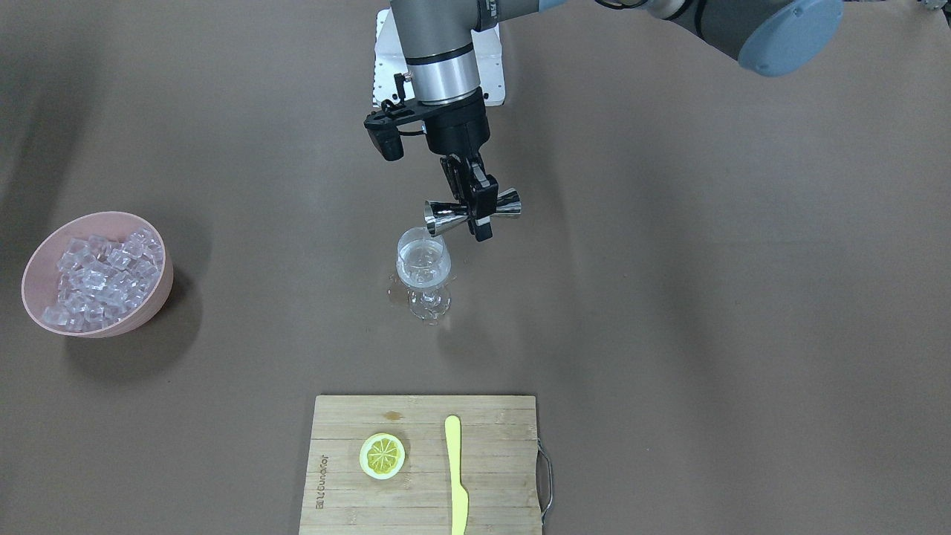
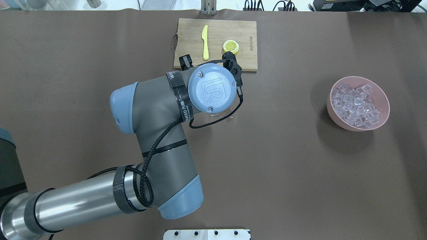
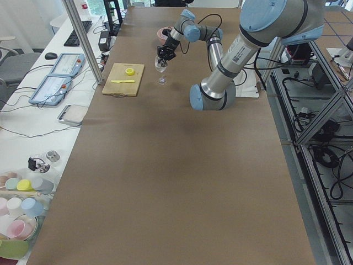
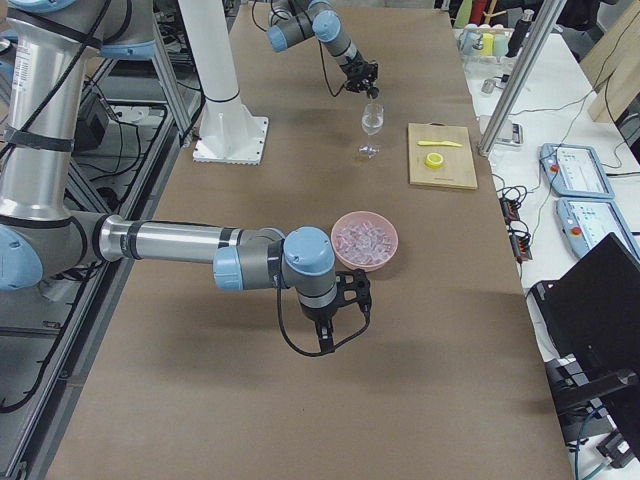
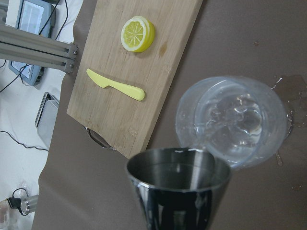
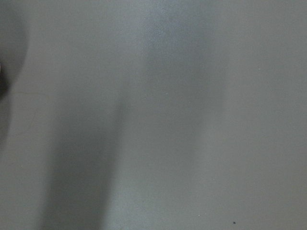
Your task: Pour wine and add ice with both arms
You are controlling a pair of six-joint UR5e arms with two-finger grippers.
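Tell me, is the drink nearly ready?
About halfway. Some wine is already in the glass. Right now the left gripper holds the metal measuring cup tipped over it. Still left: the ice sits in the pink bowl, and none shows in the glass.

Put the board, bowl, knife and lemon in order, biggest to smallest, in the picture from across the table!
1. board
2. bowl
3. knife, going by length, though it is thin
4. lemon, shorter but wider

In area, the last two look about alike.
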